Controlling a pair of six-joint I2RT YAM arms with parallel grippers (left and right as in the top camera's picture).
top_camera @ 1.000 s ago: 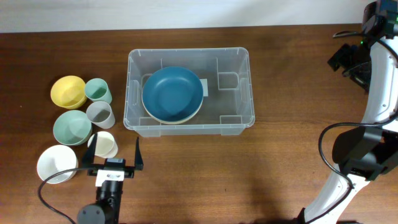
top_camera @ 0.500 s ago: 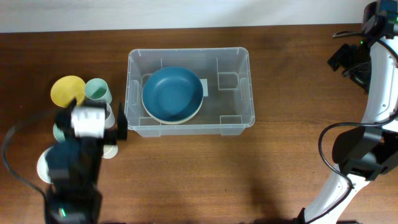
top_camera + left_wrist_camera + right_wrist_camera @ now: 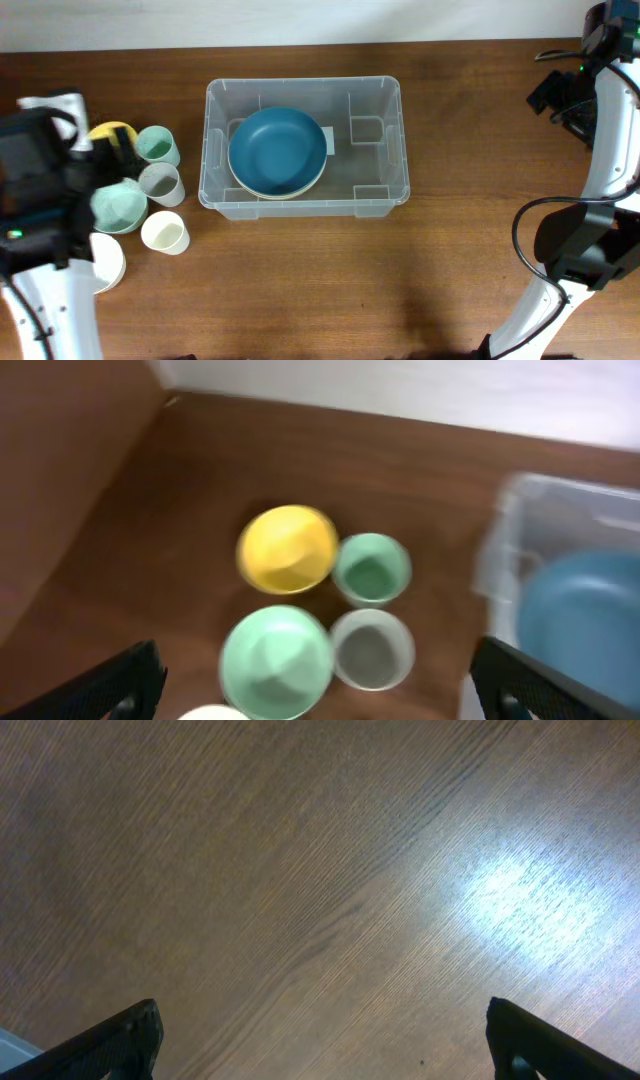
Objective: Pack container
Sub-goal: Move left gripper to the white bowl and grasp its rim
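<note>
Overhead: container (image 3: 300,83) holds a blue bowl (image 3: 277,150); left fingers (image 3: 125,682) and right fingers (image 3: 125,1038) spread wide, empty.

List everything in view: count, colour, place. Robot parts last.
container: one, clear, middle of table
blue bowl: one, blue, in the container
cream bowl: one, cream, under the blue bowl
yellow bowl, mint bowl, white bowl: one each, left of the container
mint cup, grey cup, cream cup: one each, between bowls and container
table: one, brown wood
left gripper: one, black, open, above the bowls
right gripper: one, black, open, over bare table
</note>
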